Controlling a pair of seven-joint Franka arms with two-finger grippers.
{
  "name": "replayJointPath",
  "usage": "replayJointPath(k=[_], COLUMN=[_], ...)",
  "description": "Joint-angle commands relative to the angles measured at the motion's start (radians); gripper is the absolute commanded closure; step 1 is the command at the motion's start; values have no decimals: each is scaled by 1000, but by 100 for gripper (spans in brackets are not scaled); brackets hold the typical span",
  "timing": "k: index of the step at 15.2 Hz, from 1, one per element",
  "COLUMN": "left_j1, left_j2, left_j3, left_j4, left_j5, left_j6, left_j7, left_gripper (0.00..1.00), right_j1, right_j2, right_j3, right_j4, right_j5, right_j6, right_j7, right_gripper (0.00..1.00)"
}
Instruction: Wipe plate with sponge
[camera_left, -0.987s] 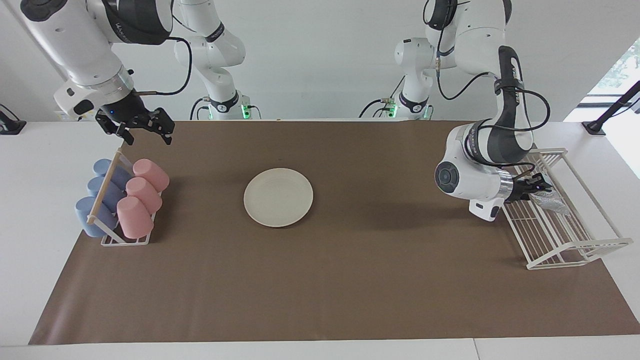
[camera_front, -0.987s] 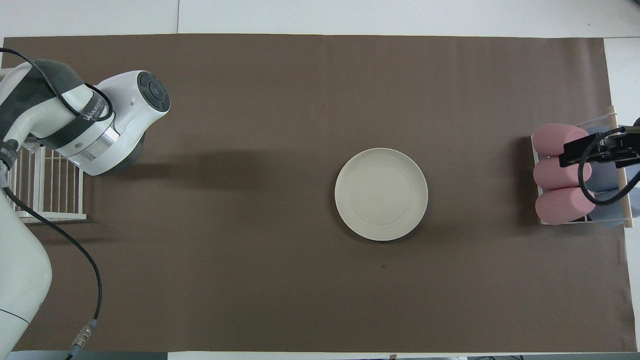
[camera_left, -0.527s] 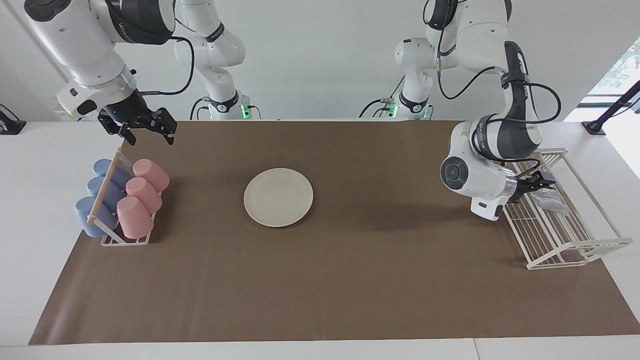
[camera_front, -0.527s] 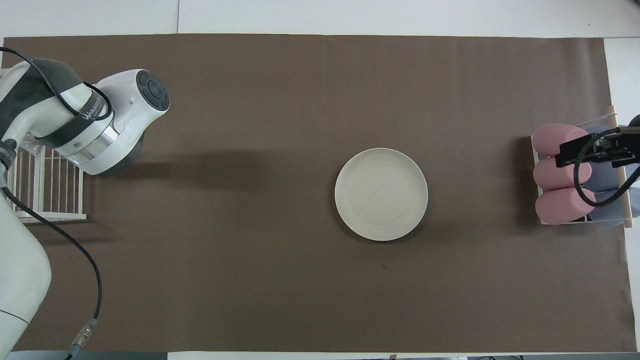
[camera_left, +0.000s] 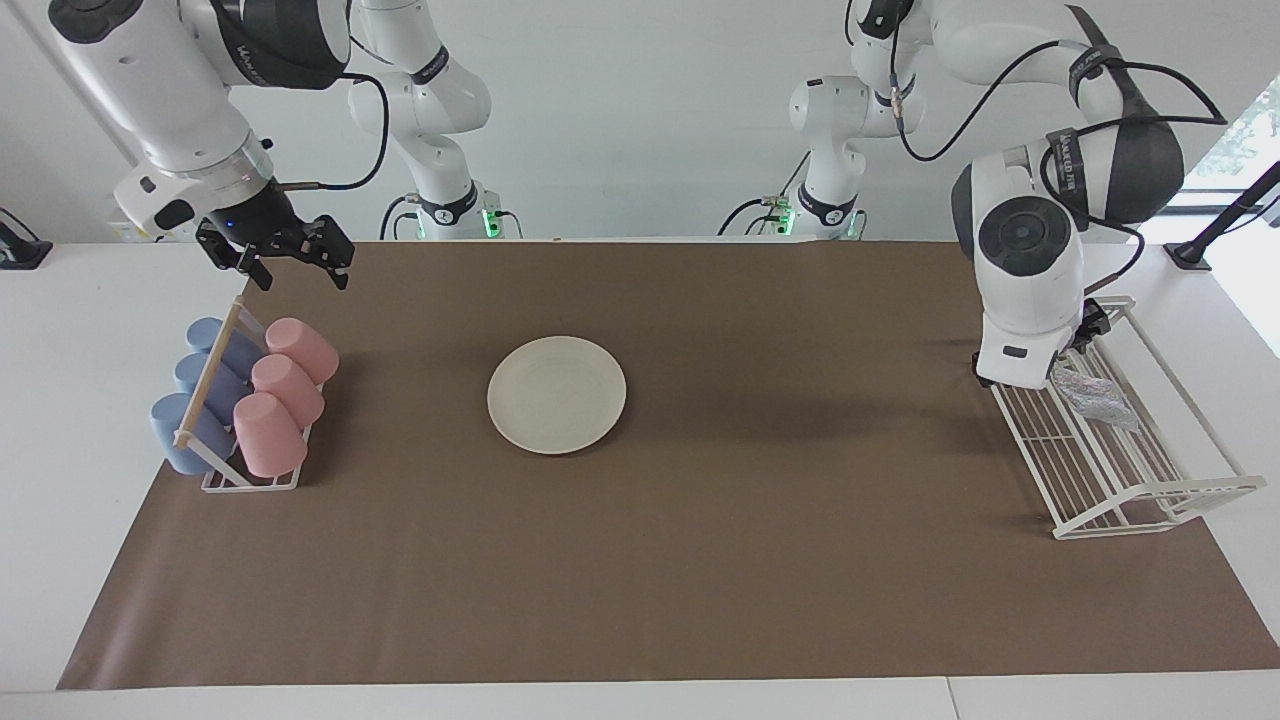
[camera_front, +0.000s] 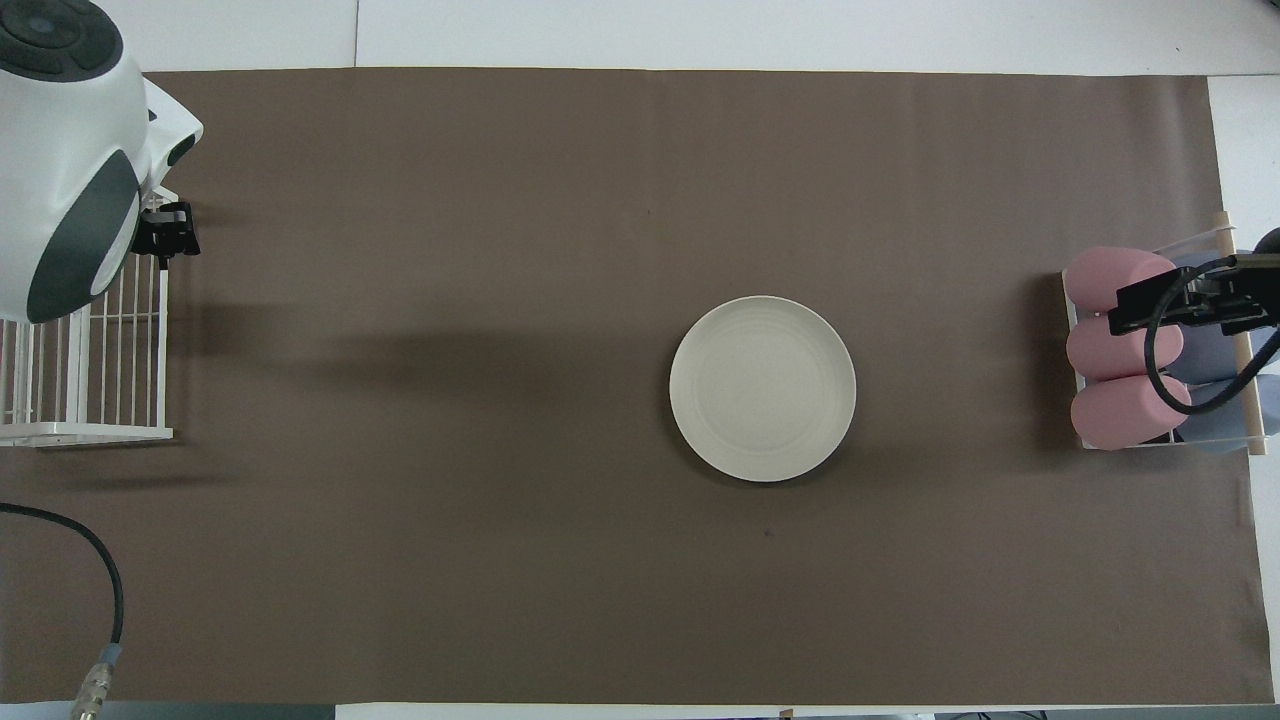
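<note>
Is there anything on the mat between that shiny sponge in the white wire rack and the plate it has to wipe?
Nothing visible. The sponge lies in the wire rack at the left arm's end; only bare brown mat separates it from the plate. The cup rack stands at the right arm's end.

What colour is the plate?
Cream-white, plain; the plate shows best in the overhead view.

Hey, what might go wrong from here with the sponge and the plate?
The floppy sponge lies loose in the wire rack; it may snag on the bars. The left gripper hangs open just above it, mostly hidden by its own arm, so its aim is hard to judge. The plate sits unheld and may slide.
</note>
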Motion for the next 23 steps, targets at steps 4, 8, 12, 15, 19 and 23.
replayJointPath(k=[4, 8, 12, 15, 19, 23], left_j1=[98, 106, 106, 90, 64, 61], left_j2=[-160, -235, -260, -291, -291, -286], left_j3=[4, 4, 4, 6, 4, 7], left_j4=[11, 8, -28, -113, -128, -111], left_j5=[-353, -447, -498, -498, -498, -562], left_j6=[-7, -106, -97, -28, -34, -47], left_j7=[125, 194, 204, 198, 198, 196], left_gripper=[0, 0, 0, 0, 0, 0], right_j1=[-7, -7, -7, -7, -7, -7], right_j2=[-7, -7, -7, -7, -7, -7], right_j3=[3, 3, 3, 3, 3, 3], right_j4=[-8, -8, -8, -8, -8, -8], right_j5=[-4, -4, -4, -4, -4, -4], right_j6=[-11, -11, -10, -11, -11, -11], right_j7=[-22, -22, -22, -22, -22, -22], right_gripper=[0, 0, 0, 0, 0, 0])
